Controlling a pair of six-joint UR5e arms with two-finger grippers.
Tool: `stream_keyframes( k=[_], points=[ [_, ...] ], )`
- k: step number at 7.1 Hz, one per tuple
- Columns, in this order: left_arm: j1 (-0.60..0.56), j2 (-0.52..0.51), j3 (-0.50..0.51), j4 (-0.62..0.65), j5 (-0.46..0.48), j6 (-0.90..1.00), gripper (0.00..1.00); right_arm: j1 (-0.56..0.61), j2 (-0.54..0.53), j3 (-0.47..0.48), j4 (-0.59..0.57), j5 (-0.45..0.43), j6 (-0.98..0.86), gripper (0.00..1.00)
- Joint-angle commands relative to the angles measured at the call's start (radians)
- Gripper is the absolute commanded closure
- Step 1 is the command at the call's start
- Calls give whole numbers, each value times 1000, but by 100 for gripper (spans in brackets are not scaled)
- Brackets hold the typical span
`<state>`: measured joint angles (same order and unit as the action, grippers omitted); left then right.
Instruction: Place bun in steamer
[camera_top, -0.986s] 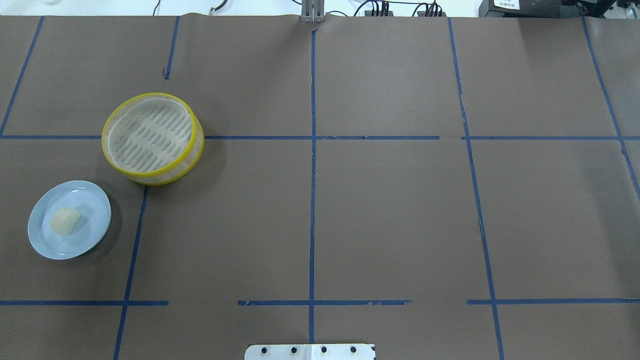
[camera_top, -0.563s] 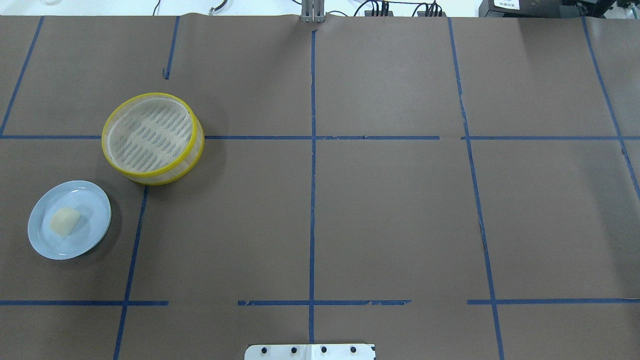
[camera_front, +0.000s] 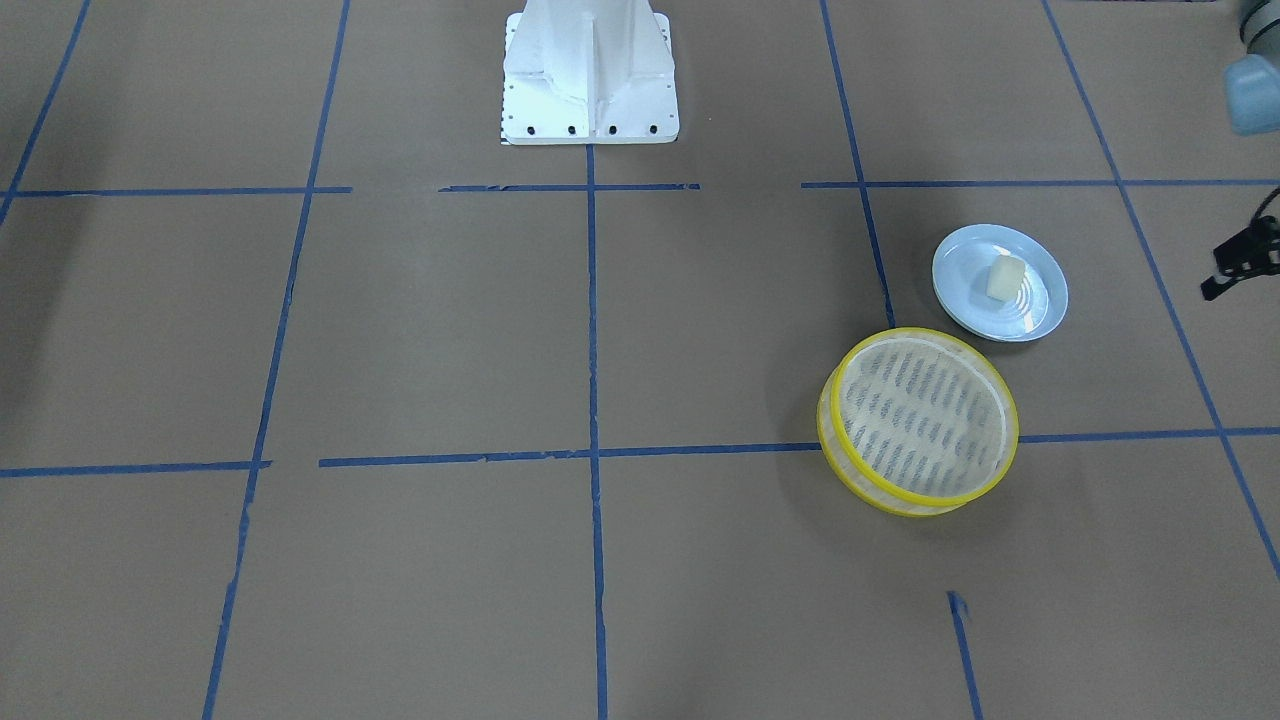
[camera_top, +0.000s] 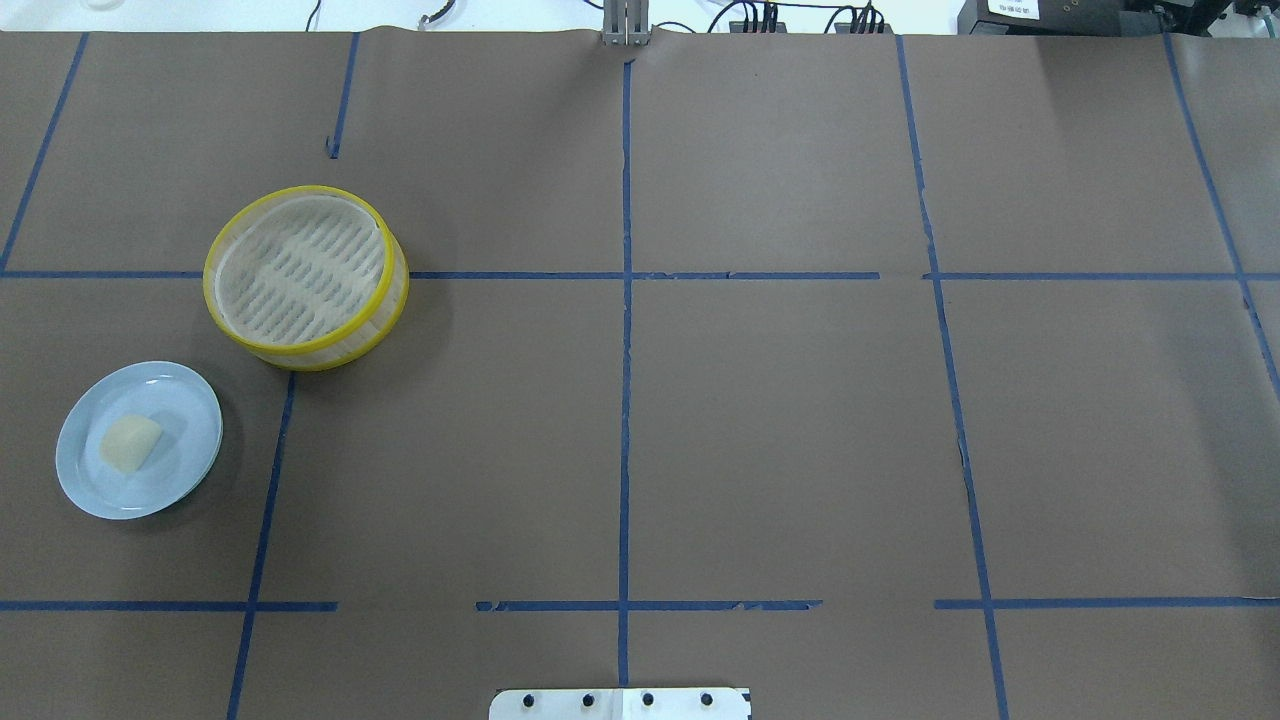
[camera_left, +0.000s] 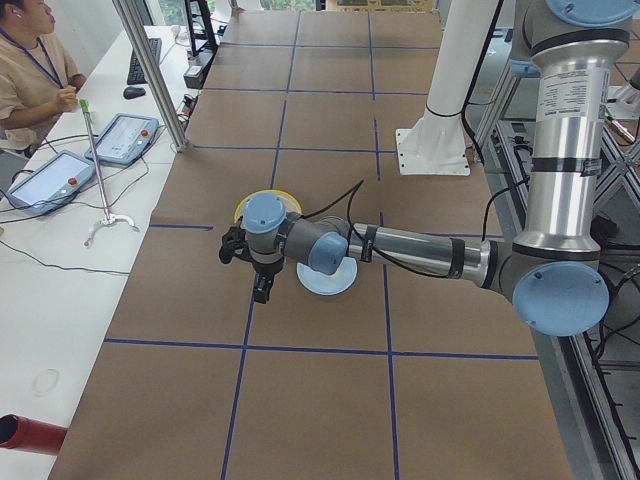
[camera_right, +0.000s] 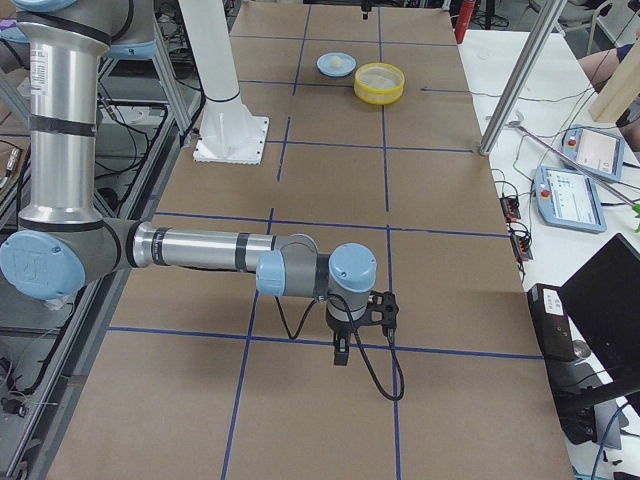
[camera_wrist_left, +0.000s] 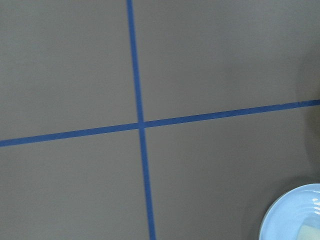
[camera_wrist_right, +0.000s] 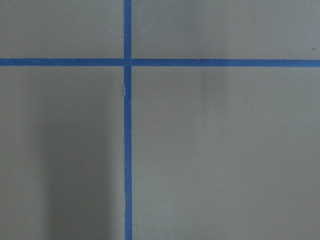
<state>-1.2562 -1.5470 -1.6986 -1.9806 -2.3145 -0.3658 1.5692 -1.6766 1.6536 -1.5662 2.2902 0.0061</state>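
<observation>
- The bun (camera_top: 130, 443) lies on a small pale blue plate (camera_top: 190, 415), a little off the plate's middle. It is a cream-white, blocky lump, and no gripper touches it.
- The plate stands on the table (camera_top: 780, 430), which is covered with brown paper. It stands well in from the table's left edge.
- The steamer (camera_top: 300, 268) stands just beside the plate, farther from the robot's edge and a bit more inward from the left edge. A narrow strip of paper shows between the two.
- The steamer is upright, with yellow rims and a slatted bottom. It sits over a crossing of the blue tape lines (camera_top: 625, 400).
- The left gripper (camera_left: 261, 295) hangs over the table between the plate and the left edge and points down. It is at the end of the left arm (camera_left: 420, 252), which is stretched out low and nearly level. Its fingers are spread.
- The left wrist view looks down on a tape crossing, and the plate's edge (camera_wrist_left: 292, 215) comes in at the lower right corner.
- The right gripper (camera_right: 340, 352) hangs over the right end of the table, near a tape line, and points down. It is well apart from the plate and the steamer. Only the side view shows it, and its fingers are spread too.
- The right arm (camera_right: 200, 248) also lies low and nearly level.
- The white pedestal (camera_front: 590, 70) stands at the middle of the robot's edge.
</observation>
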Motion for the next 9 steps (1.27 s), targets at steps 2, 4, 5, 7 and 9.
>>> stream_keyframes(
  k=[2, 4, 5, 7, 9],
  points=[
    [307, 100, -79, -231, 188, -303, 1, 0, 0, 0, 0, 0, 0, 0],
    [400, 102, -78, -231, 223, -299, 3, 0, 0, 0, 0, 0, 0, 0],
    [409, 102, -63, -231, 243, -292, 3, 0, 0, 0, 0, 0, 0, 0],
    [434, 102, -35, -230, 239, -291, 8, 0, 0, 0, 0, 0, 0, 0],
    [437, 105, -30, -222, 227, -292, 22, 0, 0, 0, 0, 0, 0, 0]
  ],
)
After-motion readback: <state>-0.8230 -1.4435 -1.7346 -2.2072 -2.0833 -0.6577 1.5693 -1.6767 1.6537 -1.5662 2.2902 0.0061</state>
